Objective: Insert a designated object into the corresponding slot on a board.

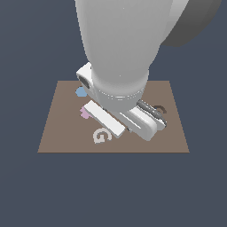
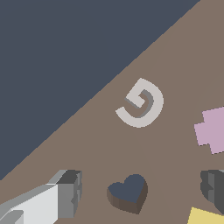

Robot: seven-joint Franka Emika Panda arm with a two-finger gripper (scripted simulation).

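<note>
Only legible mark: off-white G piece (image 2: 141,103) flat on board (image 2: 175,57).

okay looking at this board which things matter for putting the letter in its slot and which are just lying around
Job: white G piece, G-shaped slot partly hidden behind the arm, board, gripper.
Lying about: pink piece, yellow piece, blue piece, heart cut-out.

So counting it up: one board (image 1: 62,133), one white G (image 2: 141,103), one pink piece (image 2: 212,130), one yellow piece (image 2: 205,217) and one blue piece (image 1: 80,92). Cut-outs: one heart hole (image 2: 128,191) plus one G slot (image 1: 160,109) half hidden behind the arm. Single arm, one gripper (image 2: 140,192).
</note>
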